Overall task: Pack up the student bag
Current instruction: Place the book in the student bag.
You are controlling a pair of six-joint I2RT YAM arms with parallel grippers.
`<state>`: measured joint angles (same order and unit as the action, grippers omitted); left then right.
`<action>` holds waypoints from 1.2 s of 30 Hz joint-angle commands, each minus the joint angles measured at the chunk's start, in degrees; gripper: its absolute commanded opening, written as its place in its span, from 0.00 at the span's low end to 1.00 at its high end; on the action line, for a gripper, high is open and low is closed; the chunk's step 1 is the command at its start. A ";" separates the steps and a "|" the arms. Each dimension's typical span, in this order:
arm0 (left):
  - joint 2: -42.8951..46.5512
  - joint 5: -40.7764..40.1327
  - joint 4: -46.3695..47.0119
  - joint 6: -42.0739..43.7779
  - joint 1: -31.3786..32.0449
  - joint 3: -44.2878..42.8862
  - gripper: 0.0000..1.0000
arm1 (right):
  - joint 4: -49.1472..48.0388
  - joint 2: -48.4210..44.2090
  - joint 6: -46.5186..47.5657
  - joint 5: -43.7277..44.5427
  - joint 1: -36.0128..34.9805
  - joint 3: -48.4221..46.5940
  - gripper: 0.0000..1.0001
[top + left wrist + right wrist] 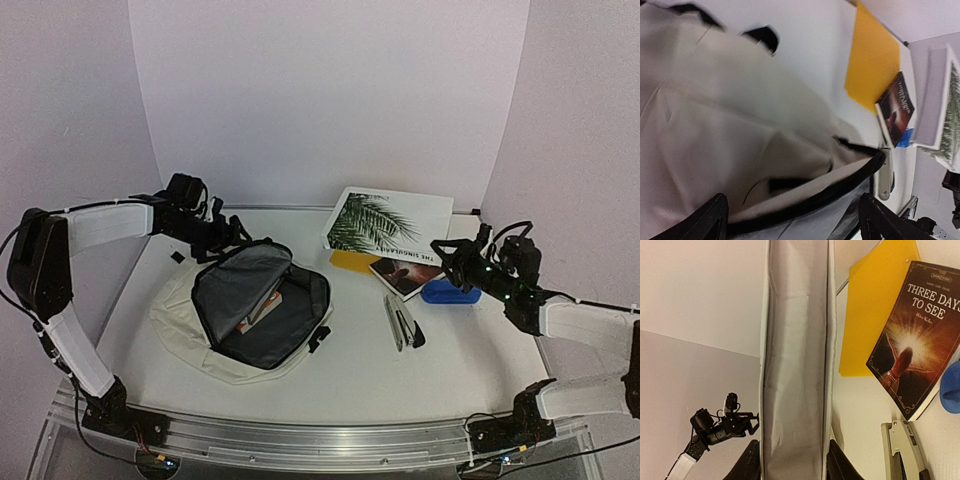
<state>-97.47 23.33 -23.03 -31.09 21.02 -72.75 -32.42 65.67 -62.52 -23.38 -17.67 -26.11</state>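
Likely soft and floppy, the bag (pixel 185 320) lies unzipped left of centre, best taken by its firmer black rim (pixel 840 187), which the left claw (pixel 238 232) straddles wide open; whether the right claw (pixel 440 250) grips the book (pixel 795 365) I cannot tell.

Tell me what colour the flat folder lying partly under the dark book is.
Yellow-orange; the folder shows best in the right wrist view.
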 commanded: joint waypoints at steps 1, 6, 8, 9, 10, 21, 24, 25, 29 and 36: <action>11.68 -10.64 -9.63 -2.14 0.46 7.04 0.93 | 11.97 -4.68 6.96 -3.21 0.17 -6.49 0.32; 18.16 -15.67 -15.18 -5.27 0.25 12.15 0.96 | 13.61 -4.74 6.55 -5.56 0.14 -6.95 0.31; 19.98 -16.33 -15.79 -6.15 0.17 13.55 0.96 | 13.62 -4.55 6.54 -5.90 0.16 -7.07 0.30; 20.68 -16.78 -16.25 -6.47 0.17 14.24 0.96 | 13.62 -4.44 6.54 -6.16 0.12 -7.19 0.30; 21.19 -17.02 -16.46 -6.60 0.17 14.70 0.96 | 13.64 -4.35 6.61 -6.46 0.16 -7.34 0.30; 18.71 -13.47 -11.31 -7.98 0.01 17.14 0.68 | 14.29 -1.04 7.69 -14.19 -1.30 -6.42 0.30; 17.40 -13.34 -8.88 -8.16 -0.01 18.17 0.59 | 14.68 0.63 8.86 -16.39 -2.72 -6.65 0.30; 17.01 -13.21 -8.55 -8.18 -0.01 18.28 0.56 | 14.74 1.09 9.05 -16.78 -3.05 -6.71 0.30; 15.38 -12.73 -7.47 -8.86 -0.01 18.02 0.33 | 15.07 4.39 9.88 -18.53 -5.88 -7.45 0.30; 22.29 -13.34 -4.40 -9.24 -0.01 19.15 0.01 | 16.26 6.83 10.85 -17.90 -10.06 -8.58 0.29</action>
<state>-81.36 10.20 -31.81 -40.64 21.19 -54.37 -14.81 72.25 -53.17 -39.44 -26.15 -31.62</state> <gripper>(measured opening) 0.070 0.343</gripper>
